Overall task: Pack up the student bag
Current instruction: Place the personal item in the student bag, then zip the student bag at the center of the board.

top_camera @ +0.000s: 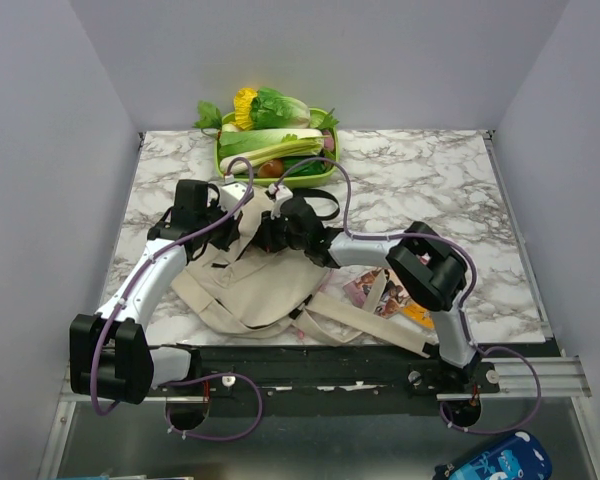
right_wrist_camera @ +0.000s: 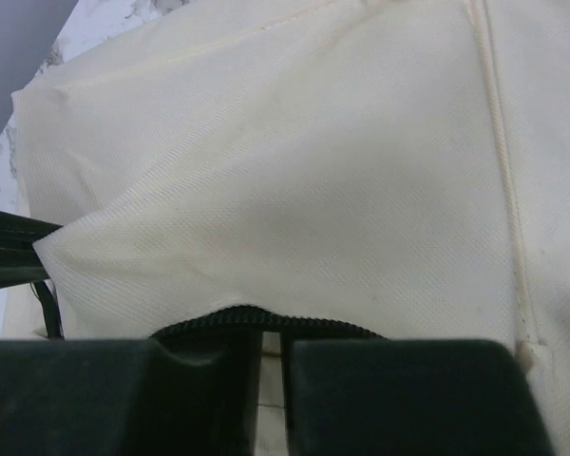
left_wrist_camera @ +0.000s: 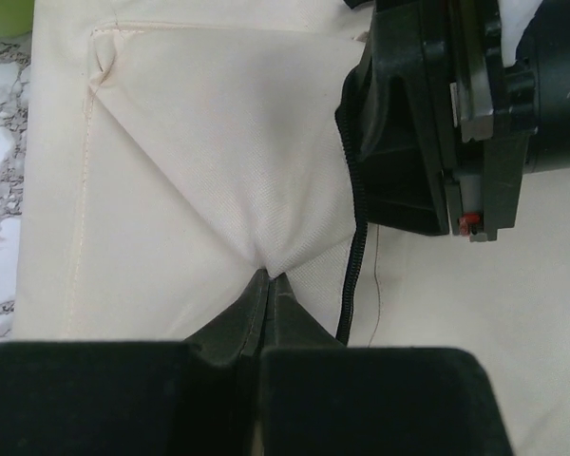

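The student bag (top_camera: 250,285), a beige canvas backpack, lies flat on the marble table with its straps (top_camera: 370,327) trailing to the right. My left gripper (left_wrist_camera: 269,275) is shut on a pinch of the bag's cloth (left_wrist_camera: 218,142), which it pulls into a peak beside the black zipper (left_wrist_camera: 356,256). My right gripper (right_wrist_camera: 271,334) sits at the bag's zipper edge (right_wrist_camera: 266,320), which arcs across its tips; its jaws stand a narrow slit apart with cream cloth showing through. In the top view both grippers (top_camera: 275,230) meet over the bag's upper end.
A green tray (top_camera: 325,170) of vegetables stands just behind the bag. Colourful booklets (top_camera: 385,295) lie to the bag's right under the right arm. The right gripper's black body (left_wrist_camera: 427,123) fills the upper right of the left wrist view.
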Motion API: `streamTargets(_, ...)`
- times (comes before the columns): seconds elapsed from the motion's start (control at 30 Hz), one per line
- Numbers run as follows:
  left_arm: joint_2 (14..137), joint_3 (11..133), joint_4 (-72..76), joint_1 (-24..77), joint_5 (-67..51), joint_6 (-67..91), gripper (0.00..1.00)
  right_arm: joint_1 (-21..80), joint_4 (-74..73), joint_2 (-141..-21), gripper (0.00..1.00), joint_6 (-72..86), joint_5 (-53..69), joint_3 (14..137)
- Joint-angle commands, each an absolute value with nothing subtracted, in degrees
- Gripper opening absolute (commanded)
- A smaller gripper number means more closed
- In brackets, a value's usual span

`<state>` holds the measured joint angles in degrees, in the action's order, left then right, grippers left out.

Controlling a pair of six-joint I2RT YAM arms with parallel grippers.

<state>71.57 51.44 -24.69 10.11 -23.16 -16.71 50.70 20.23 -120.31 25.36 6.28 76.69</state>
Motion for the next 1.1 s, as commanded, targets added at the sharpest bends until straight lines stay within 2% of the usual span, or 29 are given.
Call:
streamTargets(0.0, 71.6, 52.6, -25.8, 10.7, -26.1, -18.0, 0.08, 51.1, 24.8, -114.3, 0.31, 25.8, 2.6, 71.6)
streamTargets(0.03, 71.7, 52.6, -26.2, 10.7, -26.1, -18.9, 0.11, 51.2, 25.7, -112.3, 0.34, 25.6, 2.6, 69.2)
streamTargets(0.1, 72.1, 52.8, -27.9, 10.6, -25.9, -20.1, 0.24, 51.2, 28.6, -108.7, 0.42, 23.9, 2.5, 61.9)
streamTargets(0.17, 72.1, 53.1, -30.3, 10.4, -26.6, -22.8, 0.33, 51.2, 30.1, -103.1, 0.43, 24.3, 1.1, 55.3)
streamTargets(0.27, 72.1, 53.8, -35.6, 8.8, -29.1, -29.4, 0.38, 51.2, 31.7, -97.1, 0.44, 22.9, 0.4, 50.7)
streamTargets(0.5, 72.8, 55.1, -51.0, 4.9, -30.5, -50.7, 0.37, 51.2, 29.9, -92.1, 0.45, 23.1, -4.0, 44.7)
streamTargets(0.67, 72.8, 54.1, -56.5, 4.2, -27.6, -57.7, 0.35, 51.2, 29.9, -91.0, 0.45, 24.3, -5.1, 42.2)
streamTargets(1.07, 71.8, 45.9, -43.1, 4.2, -22.9, -59.8, 0.34, 51.0, 30.4, -89.9, 0.45, 25.1, -4.4, 41.6)
